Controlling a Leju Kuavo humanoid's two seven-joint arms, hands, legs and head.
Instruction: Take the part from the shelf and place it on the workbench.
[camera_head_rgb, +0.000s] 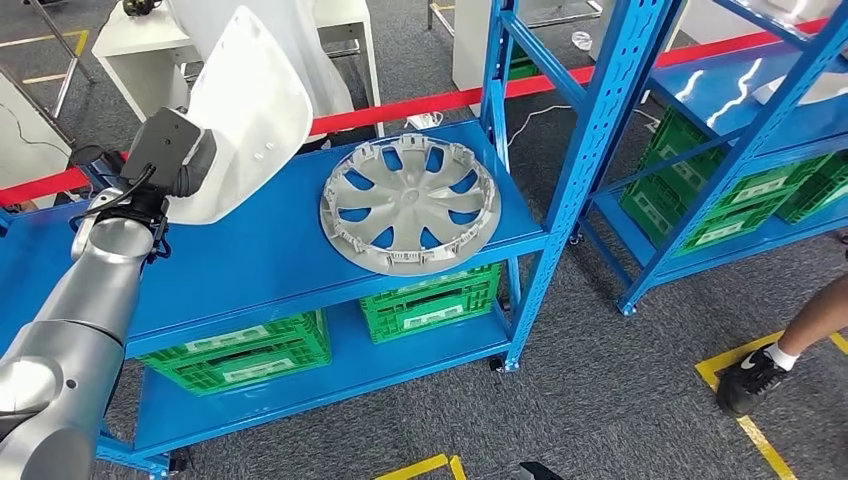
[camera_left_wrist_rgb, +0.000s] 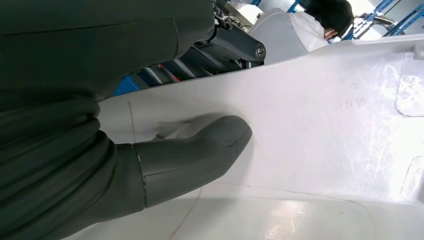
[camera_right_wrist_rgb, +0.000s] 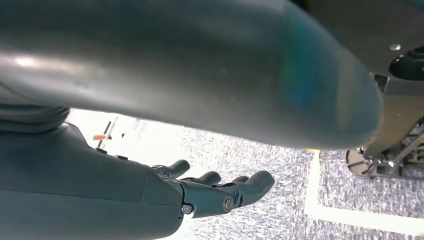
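My left hand (camera_head_rgb: 168, 155) holds a large white curved plastic part (camera_head_rgb: 250, 110), lifted above the left end of the blue shelf (camera_head_rgb: 260, 255). In the left wrist view the thumb (camera_left_wrist_rgb: 192, 155) presses on the part's white surface (camera_left_wrist_rgb: 320, 115). A silver wheel cover (camera_head_rgb: 408, 204) lies flat on the same shelf to the right of the held part. My right hand (camera_right_wrist_rgb: 220, 192) hangs over grey carpet with its fingers loosely spread and nothing in them.
Green crates (camera_head_rgb: 430, 300) sit on the lower shelf level. A second blue rack (camera_head_rgb: 740, 130) with green crates stands at the right. A person's leg and black shoe (camera_head_rgb: 750, 378) are at the right by yellow floor tape. A red barrier tape (camera_head_rgb: 420, 105) runs behind the shelf.
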